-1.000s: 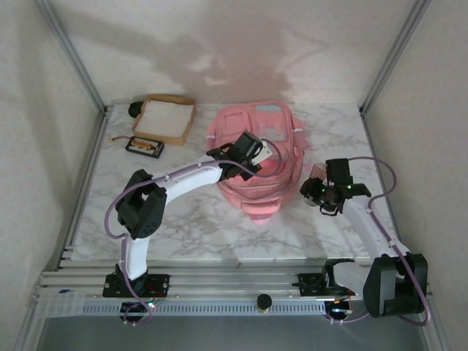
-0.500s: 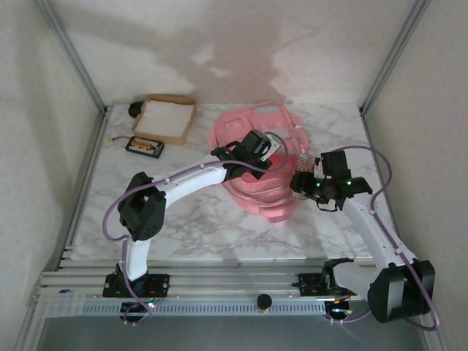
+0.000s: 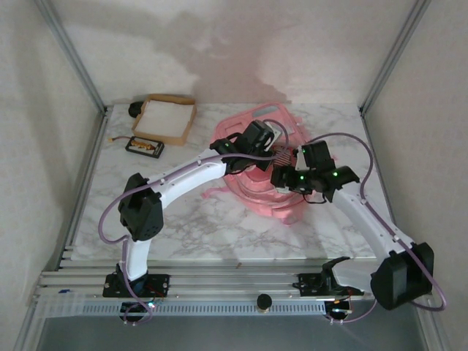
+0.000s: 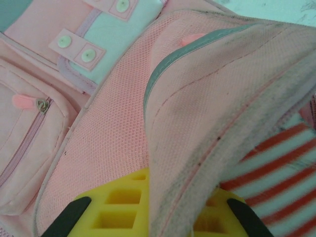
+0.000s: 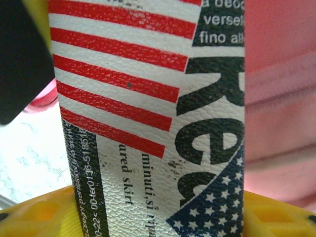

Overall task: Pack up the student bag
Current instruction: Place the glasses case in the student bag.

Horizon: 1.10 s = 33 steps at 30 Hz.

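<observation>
The student bag (image 3: 252, 194), a pink backpack, lies mid-table with its top edge lifted. My left gripper (image 3: 268, 143) is shut on that opening rim; in the left wrist view the pink fabric rim (image 4: 197, 163) runs up between the yellow fingers of the gripper (image 4: 168, 215), and the mesh panel and front pockets lie to the left. My right gripper (image 3: 282, 174) is shut on a red-and-white striped packet (image 3: 285, 156) with stars and black print. It holds the packet at the bag's opening. That packet (image 5: 148, 123) stands upright between the yellow fingers of the gripper (image 5: 163, 219), with the pink bag (image 5: 281, 98) behind.
A shallow tan cardboard tray (image 3: 169, 118) sits at the back left, with a dark round thing (image 3: 135, 110) beside it. A flat black item (image 3: 144, 147) lies in front of the tray. Metal frame posts stand at both back corners.
My right arm has swung left and carried the striped packet up to the bag's opening. My left gripper has pulled the bag's rim up and back a little.
</observation>
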Each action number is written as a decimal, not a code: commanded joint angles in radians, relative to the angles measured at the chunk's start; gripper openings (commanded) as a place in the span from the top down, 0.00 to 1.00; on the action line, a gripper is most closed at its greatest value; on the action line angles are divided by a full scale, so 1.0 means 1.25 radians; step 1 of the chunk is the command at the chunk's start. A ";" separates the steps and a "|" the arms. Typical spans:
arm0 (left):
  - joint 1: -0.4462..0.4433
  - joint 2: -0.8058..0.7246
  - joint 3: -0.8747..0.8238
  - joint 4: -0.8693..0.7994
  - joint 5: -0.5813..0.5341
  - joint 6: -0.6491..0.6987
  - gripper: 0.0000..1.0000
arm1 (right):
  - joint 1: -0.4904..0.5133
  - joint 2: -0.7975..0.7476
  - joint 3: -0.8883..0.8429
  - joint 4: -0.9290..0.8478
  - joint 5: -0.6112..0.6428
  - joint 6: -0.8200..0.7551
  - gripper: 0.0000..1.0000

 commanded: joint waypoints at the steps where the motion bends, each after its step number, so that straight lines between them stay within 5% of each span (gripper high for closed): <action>1: -0.017 -0.030 0.048 0.084 0.025 -0.062 1.00 | 0.012 0.041 0.044 0.114 -0.014 0.001 0.49; 4: -0.014 -0.037 0.033 0.107 0.049 -0.085 1.00 | 0.011 0.102 0.057 0.146 0.009 0.011 0.46; 8: -0.010 -0.029 0.043 0.101 0.040 -0.128 1.00 | 0.007 0.149 0.073 0.131 0.077 0.047 0.19; 13: -0.003 -0.014 0.063 0.103 0.025 -0.166 1.00 | 0.005 0.107 0.028 0.179 0.004 0.066 0.06; 16: 0.004 -0.005 0.070 0.108 0.051 -0.178 1.00 | -0.021 0.069 -0.024 0.180 -0.053 0.069 0.12; 18: 0.004 0.003 0.077 0.108 0.067 -0.185 1.00 | -0.045 0.056 -0.075 0.217 -0.132 0.099 0.28; 24: 0.004 0.018 0.096 0.099 0.098 -0.207 1.00 | -0.050 0.082 -0.129 0.377 -0.219 0.196 0.40; 33: 0.004 0.014 0.093 0.092 0.104 -0.231 1.00 | -0.065 0.187 -0.106 0.474 -0.112 0.275 0.49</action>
